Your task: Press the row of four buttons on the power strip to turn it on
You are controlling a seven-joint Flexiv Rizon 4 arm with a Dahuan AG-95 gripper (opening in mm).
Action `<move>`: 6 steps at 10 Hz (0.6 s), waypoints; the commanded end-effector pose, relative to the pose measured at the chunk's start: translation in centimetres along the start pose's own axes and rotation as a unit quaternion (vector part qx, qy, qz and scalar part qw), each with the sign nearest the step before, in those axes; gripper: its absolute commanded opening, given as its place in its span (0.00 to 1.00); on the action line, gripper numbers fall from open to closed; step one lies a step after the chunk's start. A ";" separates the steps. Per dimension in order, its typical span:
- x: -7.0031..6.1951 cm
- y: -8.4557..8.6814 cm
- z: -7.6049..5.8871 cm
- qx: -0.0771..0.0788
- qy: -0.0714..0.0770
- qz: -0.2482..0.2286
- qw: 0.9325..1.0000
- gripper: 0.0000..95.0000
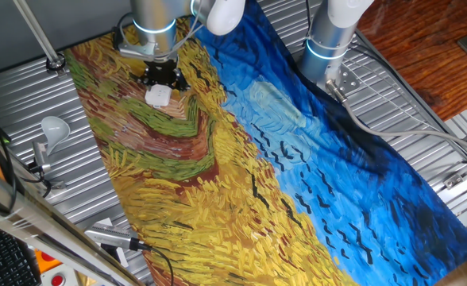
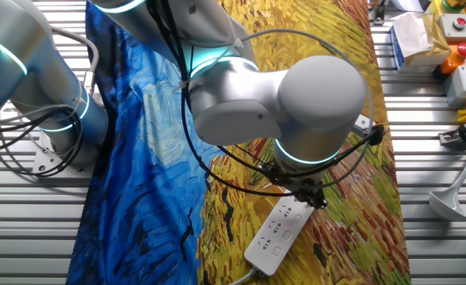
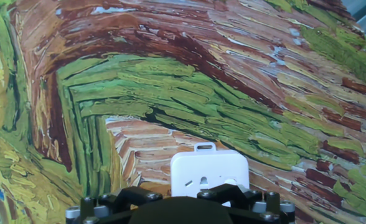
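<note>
Smooth white plastic power strip [image 2: 277, 229] on painted cloth [image 2: 352, 95].

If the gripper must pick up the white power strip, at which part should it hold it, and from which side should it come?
Grip the power strip across its narrow width, fingers on the two long side edges near mid-length, coming straight down from above. It lies flat on the painted cloth, so only the sides offer parallel faces. The gripper already sits over one end.

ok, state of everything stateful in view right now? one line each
power strip: lies flat on the painted cloth, one end under the tool
row of four buttons: pressed or not, cannot tell
tool: directly above the strip's end; finger state not visible
painted cloth: spread flat over the table
</note>
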State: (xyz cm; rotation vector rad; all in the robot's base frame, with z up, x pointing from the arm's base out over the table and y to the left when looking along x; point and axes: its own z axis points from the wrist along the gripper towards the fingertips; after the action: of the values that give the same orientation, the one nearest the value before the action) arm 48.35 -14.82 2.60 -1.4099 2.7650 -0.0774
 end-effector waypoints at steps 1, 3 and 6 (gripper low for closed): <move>0.0 0.1 0.2 0.001 0.000 0.001 1.000 1.00; 0.0 0.1 0.3 0.002 0.001 0.002 1.000 1.00; -0.1 -0.1 0.7 0.002 -0.001 -0.001 1.000 1.00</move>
State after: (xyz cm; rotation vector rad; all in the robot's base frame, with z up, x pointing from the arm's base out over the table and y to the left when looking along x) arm 48.56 -14.80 1.79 -1.4111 2.7590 -0.0825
